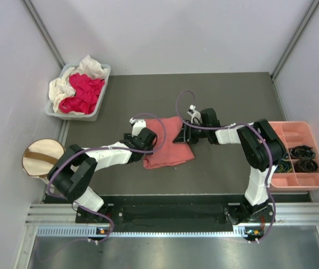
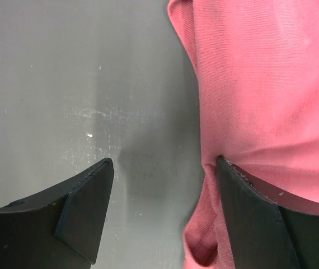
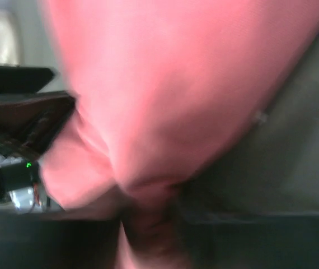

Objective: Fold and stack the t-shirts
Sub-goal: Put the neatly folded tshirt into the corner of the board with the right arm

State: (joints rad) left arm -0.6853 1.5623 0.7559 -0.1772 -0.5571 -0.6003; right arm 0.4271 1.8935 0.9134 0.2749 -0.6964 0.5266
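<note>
The dark desk (image 1: 226,101) carries a salmon-pink shirt (image 1: 168,154) near its middle, folded into a rough rectangle and lying flat between the two arms. At the right edge sits a rigid pink tray (image 1: 294,134) with dark coiled things (image 1: 302,152) in its right-hand compartments. At the far left corner a grey tub (image 1: 102,92) holds a crumpled magenta-red shirt (image 1: 84,92) and a cream-white shirt (image 1: 61,89), the white one spilling over the rim. A cream drum bin (image 1: 42,157) with a brown strap stands off the desk's left edge.

The left claw (image 2: 165,163) hangs at the folded shirt's left edge with its jaws apart and nothing gripped. One finger (image 2: 87,207) is over bare desk and the other (image 2: 249,207) is over the cloth.

The right claw (image 1: 183,134) is at the middle of the shirt's right edge. Its wrist view is blurred and filled with pink cloth bunching toward the bottom, so I cannot tell whether it is clamped on the fabric.
</note>
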